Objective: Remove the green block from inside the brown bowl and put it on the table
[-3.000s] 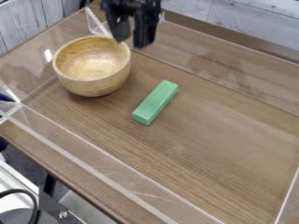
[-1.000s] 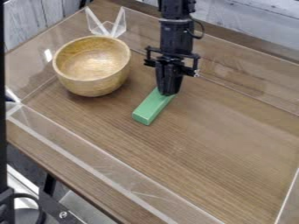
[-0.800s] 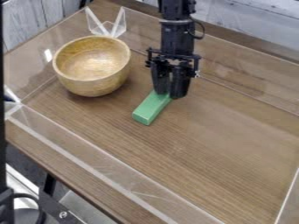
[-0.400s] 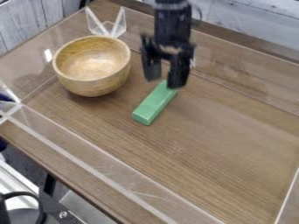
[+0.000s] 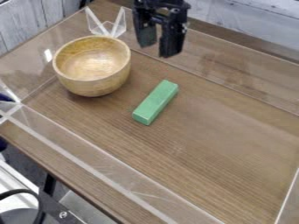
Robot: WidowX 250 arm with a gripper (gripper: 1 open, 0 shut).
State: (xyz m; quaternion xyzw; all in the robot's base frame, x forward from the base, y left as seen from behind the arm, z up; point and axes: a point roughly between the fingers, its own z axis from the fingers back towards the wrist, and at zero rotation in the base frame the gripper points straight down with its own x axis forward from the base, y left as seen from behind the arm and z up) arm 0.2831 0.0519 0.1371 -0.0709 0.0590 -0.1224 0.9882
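The green block (image 5: pixel 156 101) lies flat on the table (image 5: pixel 198 149), a bright green bar angled diagonally, just right of the brown bowl (image 5: pixel 93 65). The bowl is round, light tan wood, and shows nothing inside. My gripper (image 5: pixel 160 38) hangs above and behind the block, near the top of the view, its dark fingers (image 5: pixel 172 40) spread apart and holding nothing. It is well clear of both block and bowl.
Low clear acrylic walls (image 5: pixel 70 140) run along the table's edges, with a clear corner piece (image 5: pixel 107 24) behind the bowl. Bare wood-grain surface stretches to the right and front of the block.
A second ago the gripper stood down at the block's upper end. Its fingers spread, and it has since risen up and back, leaving the block on the table.
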